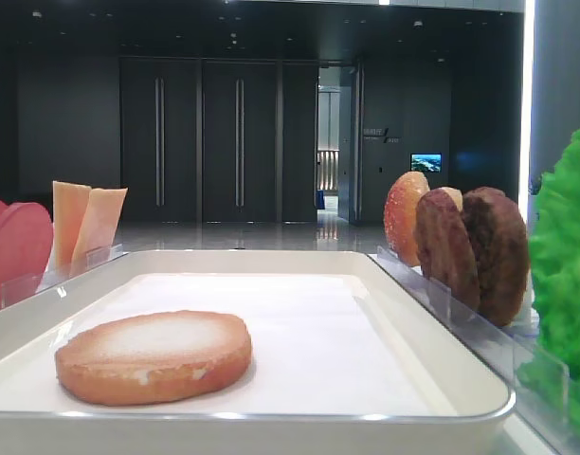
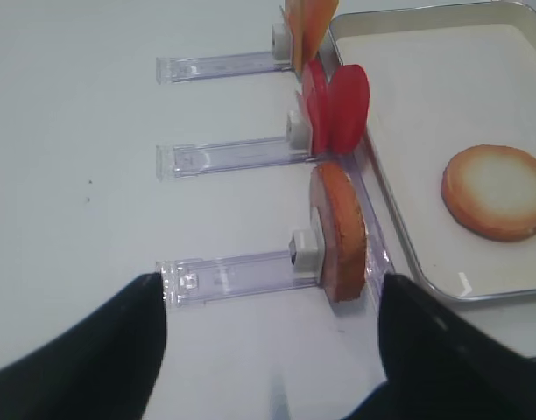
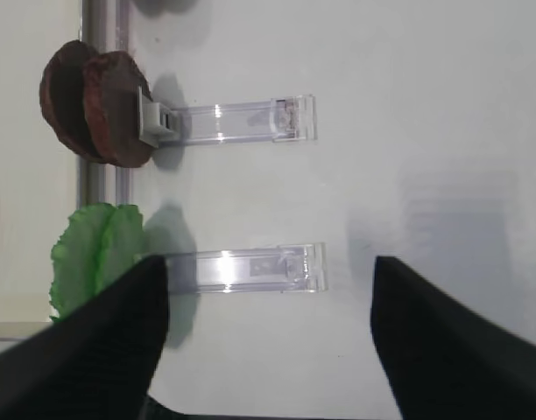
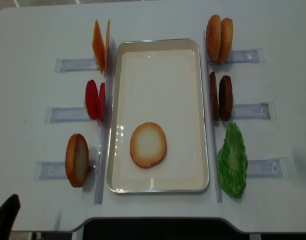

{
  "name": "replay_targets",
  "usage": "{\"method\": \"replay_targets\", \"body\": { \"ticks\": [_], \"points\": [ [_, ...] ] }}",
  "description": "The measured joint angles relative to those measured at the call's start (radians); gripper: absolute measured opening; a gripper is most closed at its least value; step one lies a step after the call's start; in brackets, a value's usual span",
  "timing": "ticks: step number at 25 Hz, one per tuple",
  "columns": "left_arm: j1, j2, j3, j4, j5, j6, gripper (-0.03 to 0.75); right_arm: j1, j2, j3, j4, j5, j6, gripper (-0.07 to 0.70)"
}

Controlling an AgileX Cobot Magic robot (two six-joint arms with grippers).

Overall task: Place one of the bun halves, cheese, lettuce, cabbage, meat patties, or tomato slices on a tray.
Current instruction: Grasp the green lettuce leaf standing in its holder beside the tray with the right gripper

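We look down on the white bench (image 4: 158, 20) with the white tray (image 4: 203, 100) in the middle, and one bun half (image 4: 148, 144) lies flat on its liner, pale toasted face up, toward the near end and a little left of centre. Nothing else sits in the tray.

On the left, three clear holders (image 4: 53, 170) run out from the tray's edge. The cheese slices (image 4: 100, 44) stand upright at the far one, the tomato slices (image 4: 95, 99) at the middle one, and another bun half (image 4: 77, 160) stands on edge at the near one. On the right, a pair of domed bun halves (image 4: 219, 39) stands at the far holder, the meat patties (image 4: 220, 97) stand side by side at the middle one, and the green lettuce (image 4: 232, 160) stands at the near one.

From the left wrist, we see the left tool (image 2: 268, 350) hanging over the bare bench just beside the upright bun half, its dark fingers (image 2: 84, 350) wide apart with nothing between them. From the right wrist, the right tool (image 3: 268, 341) hangs over the bench by the lettuce holder, its fingers (image 3: 452, 350) equally spread and holding nothing.
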Motion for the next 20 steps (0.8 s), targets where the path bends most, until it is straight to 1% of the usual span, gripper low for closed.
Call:
{"method": "replay_targets", "body": {
  "ticks": [4, 8, 13, 20],
  "points": [
    [0.000, 0.000, 0.000, 0.000, 0.000, 0.000, 0.576, 0.061, 0.011, -0.001, 0.031, 0.001, 0.050, 0.468],
    [0.000, 0.000, 0.000, 0.000, 0.000, 0.000, 0.576, 0.168, 0.014, -0.001, 0.017, 0.002, 0.165, 0.468],
    [0.000, 0.000, 0.000, 0.000, 0.000, 0.000, 0.576, 0.350, 0.016, -0.001, -0.034, 0.003, 0.336, 0.468],
    [0.000, 0.000, 0.000, 0.000, 0.000, 0.000, 0.576, 0.614, 0.079, -0.002, -0.190, 0.004, 0.573, 0.468]
  ]
}}
